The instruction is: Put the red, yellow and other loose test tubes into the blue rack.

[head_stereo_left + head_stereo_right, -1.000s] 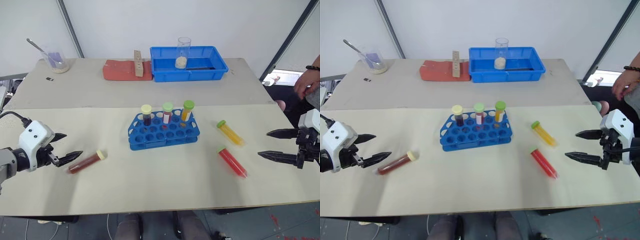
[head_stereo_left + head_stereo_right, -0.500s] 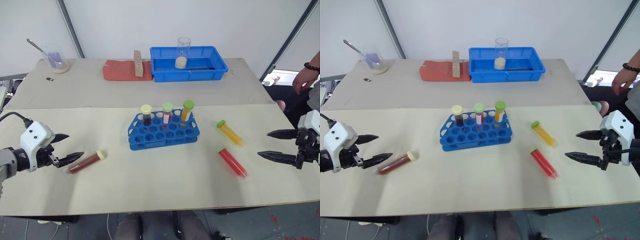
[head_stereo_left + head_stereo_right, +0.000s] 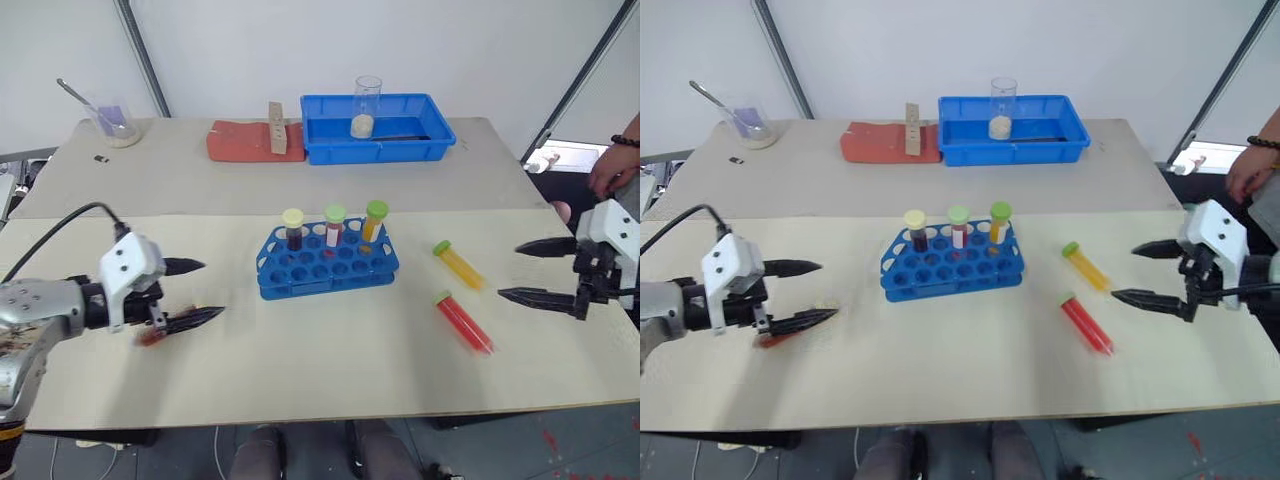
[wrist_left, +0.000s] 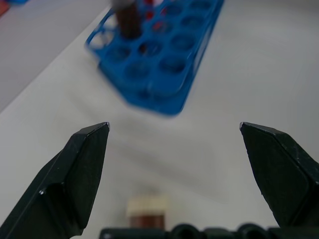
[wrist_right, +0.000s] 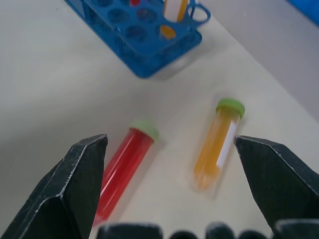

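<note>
Left gripper (image 3: 188,293) gaped wide over dark red-brown cream-capped tube (image 4: 145,212), at 8 o'clock from blue holed plastic rack (image 3: 327,261). Right gripper (image 3: 530,271) spread, empty. Advice: straddle tube mid-length, then close.

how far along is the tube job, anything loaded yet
Three capped tubes stand in the blue rack. Nothing is gripped: the left gripper is open over the dark tube, the right gripper open near the red tube and yellow tube. All three lie loose on the table.
</note>
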Action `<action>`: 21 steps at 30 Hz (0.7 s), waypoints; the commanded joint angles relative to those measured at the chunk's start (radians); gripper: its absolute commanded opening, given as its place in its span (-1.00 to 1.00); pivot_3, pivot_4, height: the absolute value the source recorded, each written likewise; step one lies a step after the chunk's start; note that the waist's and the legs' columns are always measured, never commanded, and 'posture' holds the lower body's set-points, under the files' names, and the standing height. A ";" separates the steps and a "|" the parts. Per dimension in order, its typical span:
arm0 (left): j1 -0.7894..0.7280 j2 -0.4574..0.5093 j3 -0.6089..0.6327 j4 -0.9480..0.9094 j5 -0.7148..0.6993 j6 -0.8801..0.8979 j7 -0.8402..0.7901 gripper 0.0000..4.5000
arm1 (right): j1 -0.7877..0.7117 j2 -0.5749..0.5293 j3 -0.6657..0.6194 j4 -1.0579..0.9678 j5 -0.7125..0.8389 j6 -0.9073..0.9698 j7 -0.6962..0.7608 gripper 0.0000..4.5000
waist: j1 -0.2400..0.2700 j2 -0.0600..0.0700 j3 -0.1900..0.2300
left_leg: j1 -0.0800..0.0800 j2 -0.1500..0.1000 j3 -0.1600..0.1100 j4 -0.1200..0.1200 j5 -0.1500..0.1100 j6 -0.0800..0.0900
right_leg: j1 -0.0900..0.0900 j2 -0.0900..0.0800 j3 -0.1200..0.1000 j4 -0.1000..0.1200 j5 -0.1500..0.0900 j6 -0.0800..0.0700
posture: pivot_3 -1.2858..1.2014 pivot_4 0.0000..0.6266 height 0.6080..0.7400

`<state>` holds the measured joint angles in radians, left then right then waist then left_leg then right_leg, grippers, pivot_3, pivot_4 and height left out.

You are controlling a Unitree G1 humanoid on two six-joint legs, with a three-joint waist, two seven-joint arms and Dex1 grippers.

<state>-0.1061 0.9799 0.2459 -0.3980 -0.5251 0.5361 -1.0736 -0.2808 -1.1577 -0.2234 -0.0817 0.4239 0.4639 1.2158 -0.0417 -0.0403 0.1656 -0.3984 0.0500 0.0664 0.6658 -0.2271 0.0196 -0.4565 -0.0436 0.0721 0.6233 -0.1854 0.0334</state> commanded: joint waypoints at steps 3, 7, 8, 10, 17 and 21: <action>-0.071 -0.009 -0.111 -0.114 -0.060 0.020 -0.039 1.00 | -0.228 -0.012 0.237 0.040 -0.145 0.168 -0.048 0.99 | -0.005 0.000 0.000 | 0.001 0.000 0.000 0.001 0.000 0.000 | 0.000 0.001 0.000 0.003 -0.002 -0.004 | 0.03 -0.52 1.00; -0.129 -0.034 -0.190 -0.139 -0.060 0.009 -0.058 1.00 | -0.430 0.064 0.428 0.205 -0.263 0.246 -0.022 0.99 | -0.003 0.000 0.000 | 0.001 0.000 -0.001 0.002 0.000 0.000 | 0.000 0.001 0.000 0.003 -0.004 -0.007 | 0.03 -0.52 1.00; -0.142 -0.041 -0.207 -0.143 -0.059 0.006 -0.060 1.00 | -0.478 0.089 0.471 0.263 -0.300 0.242 -0.018 0.99 | -0.002 0.000 0.000 | 0.001 0.000 -0.001 0.002 0.000 0.000 | 0.000 0.001 0.001 0.004 -0.005 -0.008 | 0.03 -0.52 1.00; -0.170 -0.064 -0.230 -0.148 -0.066 0.011 -0.052 1.00 | -0.576 0.157 0.539 0.412 -0.368 0.231 -0.029 0.99 | -0.004 0.000 0.000 | 0.000 -0.001 -0.001 0.003 0.000 0.000 | -0.001 0.001 0.000 0.003 -0.004 -0.007 | 0.03 -0.52 1.00; -0.195 -0.122 -0.261 -0.150 -0.057 0.020 -0.001 1.00 | -0.806 0.355 0.617 0.927 -0.516 0.079 -0.072 0.99 | -0.002 0.000 0.000 | -0.004 -0.002 -0.004 0.005 0.000 0.000 | 0.000 0.001 0.000 0.003 0.003 -0.005 | 0.03 -0.52 1.00; -0.194 -0.134 -0.270 -0.153 -0.052 0.020 0.017 1.00 | -0.870 0.434 0.606 1.117 -0.560 0.008 -0.105 0.99 | -0.003 0.000 0.000 | -0.005 -0.002 -0.005 0.005 0.000 0.000 | 0.000 0.001 0.000 0.002 0.003 -0.005 | 0.03 -0.52 1.00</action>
<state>-0.2924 0.8486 -0.0253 -0.5297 -0.5737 0.5537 -1.0648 -1.1253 -0.7157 0.3991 1.0047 -0.1197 0.5032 1.1211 -0.0448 -0.0404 0.1658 -0.4033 0.0477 0.0610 0.6707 -0.2269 0.0200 -0.4570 -0.0424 0.0718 0.6255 -0.1822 0.0287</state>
